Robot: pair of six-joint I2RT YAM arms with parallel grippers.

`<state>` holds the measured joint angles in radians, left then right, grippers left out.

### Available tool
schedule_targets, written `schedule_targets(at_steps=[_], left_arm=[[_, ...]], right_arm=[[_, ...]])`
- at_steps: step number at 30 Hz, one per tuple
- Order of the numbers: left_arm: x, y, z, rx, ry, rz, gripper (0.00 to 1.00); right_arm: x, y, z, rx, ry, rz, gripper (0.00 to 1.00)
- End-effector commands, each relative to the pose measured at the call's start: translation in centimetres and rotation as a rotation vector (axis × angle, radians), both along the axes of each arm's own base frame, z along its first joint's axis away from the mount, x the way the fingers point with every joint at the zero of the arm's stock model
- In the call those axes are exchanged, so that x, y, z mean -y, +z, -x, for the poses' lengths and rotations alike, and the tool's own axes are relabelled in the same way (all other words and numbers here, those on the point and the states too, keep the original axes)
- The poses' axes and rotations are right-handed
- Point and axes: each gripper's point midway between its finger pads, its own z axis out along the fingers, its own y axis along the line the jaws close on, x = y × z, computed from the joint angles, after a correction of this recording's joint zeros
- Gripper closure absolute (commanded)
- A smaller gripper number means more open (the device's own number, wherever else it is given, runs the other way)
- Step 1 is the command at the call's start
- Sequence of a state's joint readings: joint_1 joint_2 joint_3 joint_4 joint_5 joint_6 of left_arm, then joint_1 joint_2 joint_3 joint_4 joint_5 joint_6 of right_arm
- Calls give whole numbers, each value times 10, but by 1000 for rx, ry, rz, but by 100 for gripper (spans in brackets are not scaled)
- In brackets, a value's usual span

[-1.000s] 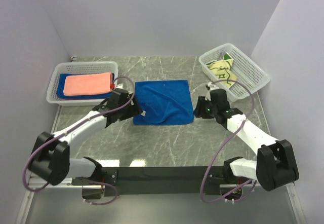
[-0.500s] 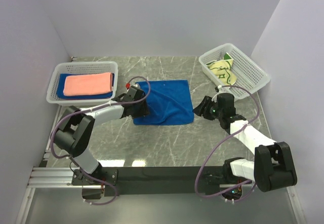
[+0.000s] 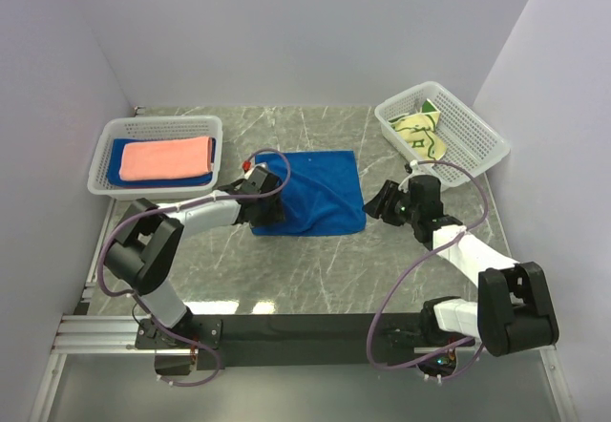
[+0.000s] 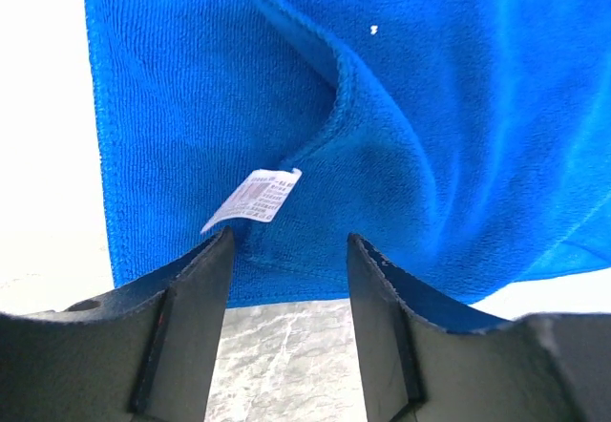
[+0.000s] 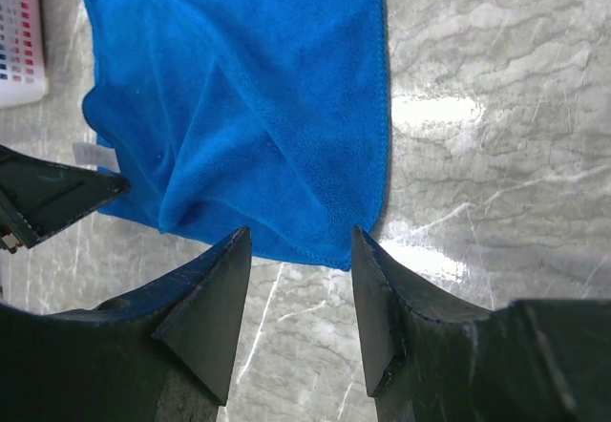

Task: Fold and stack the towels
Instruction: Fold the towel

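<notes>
The grey marble counter (image 3: 315, 269) is carrying a royal blue cloth towel (image 3: 320, 188), which is lying spread out in the middle, with one soft ridge running across it. A white plastic lattice basket (image 3: 103, 176) at the left is holding a folded salmon-pink towel (image 3: 167, 158) on top of a folded blue towel (image 3: 116, 159). A second white lattice basket (image 3: 477, 150) at the right is holding the pale yellow towel with green motifs (image 3: 420, 131).

The left tool (image 4: 289, 241) is standing with its fingers apart at the spread towel's near left corner, close by the white label (image 4: 253, 198). The right tool (image 5: 298, 236), fingers also apart, is facing the near right corner.

Compared with one second ago, the left tool is sitting further in over the towel, and its arm is bending more sharply. The right tool is hardly moving.

Bare counter is showing along the towel's near edge and between its right edge and the right basket.
</notes>
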<state>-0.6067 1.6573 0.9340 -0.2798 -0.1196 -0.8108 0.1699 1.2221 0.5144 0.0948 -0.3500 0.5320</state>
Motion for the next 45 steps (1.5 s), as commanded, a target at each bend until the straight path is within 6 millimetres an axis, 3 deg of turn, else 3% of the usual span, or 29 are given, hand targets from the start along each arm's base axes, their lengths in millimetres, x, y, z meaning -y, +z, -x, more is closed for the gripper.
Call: schedule_targets(at_steps=[1,6,12,22,36,45], left_arm=[[3,3,-7,8,24,-16,45],[7,8,-7,20,20,1,57],[16,20,-9,44,-1,21,63],[22,26,-13,56,-7,18,65],[8,26,-12,73,30,-27,87],[9,24,-11,68,31,-21,90]], right_arm=[[1,-4,-2,7,-5,-8,47],[1,-7,-1,3,-1,-1,47],[-1,-9,-1,0,10,-5,47],[0,-14,0,-14,9,0,47],[3,-57,14,-189,-39,-3,49],[-6,-68,19,-243,-23,-53,55]])
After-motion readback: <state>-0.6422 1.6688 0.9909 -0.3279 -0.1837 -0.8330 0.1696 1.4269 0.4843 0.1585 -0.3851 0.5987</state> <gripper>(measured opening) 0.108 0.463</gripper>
